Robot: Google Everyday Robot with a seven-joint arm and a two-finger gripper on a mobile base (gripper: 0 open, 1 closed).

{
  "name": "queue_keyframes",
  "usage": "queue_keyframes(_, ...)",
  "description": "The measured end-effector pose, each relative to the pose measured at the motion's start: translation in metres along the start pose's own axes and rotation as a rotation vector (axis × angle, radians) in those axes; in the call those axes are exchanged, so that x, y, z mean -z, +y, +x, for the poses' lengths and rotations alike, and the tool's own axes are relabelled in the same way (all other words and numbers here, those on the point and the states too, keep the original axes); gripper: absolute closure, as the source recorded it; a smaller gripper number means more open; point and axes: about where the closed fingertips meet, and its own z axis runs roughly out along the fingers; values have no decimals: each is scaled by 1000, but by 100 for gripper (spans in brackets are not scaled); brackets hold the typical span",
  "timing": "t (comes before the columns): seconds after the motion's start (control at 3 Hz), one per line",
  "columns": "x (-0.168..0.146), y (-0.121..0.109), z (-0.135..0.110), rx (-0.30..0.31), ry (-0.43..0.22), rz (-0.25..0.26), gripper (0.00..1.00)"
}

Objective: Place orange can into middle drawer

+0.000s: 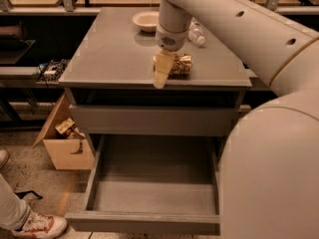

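The orange can [179,63] lies on its side on top of the grey cabinet [109,54], near the front edge and right of centre. My gripper [161,73] hangs from the cream arm [239,24] directly over the can's left end and covers it, reaching down to the cabinet's front edge. The middle drawer [149,222] stands pulled out below, a wide grey tray with low side walls and nothing in it. The gripper is well above the drawer.
A cream bowl [148,20] and a clear plastic bottle [197,34] sit at the back of the cabinet top. A cardboard box [64,146] stands on the floor left of the cabinet. A person's shoe [37,225] is at the bottom left. My arm's bulk fills the right side.
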Motion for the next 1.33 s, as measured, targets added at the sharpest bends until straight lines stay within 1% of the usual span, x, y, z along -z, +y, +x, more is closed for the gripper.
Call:
queue_keyframes(0.33,-15,3,1,-5,20,-27,18)
queue_keyframes(0.67,-22,8,7,-7,27,-45,41)
queue_keyframes(1.0,-21,14,19,-20,24,-52,64)
queue_keyframes(1.33,-5,27,42,-45,23,-43,87)
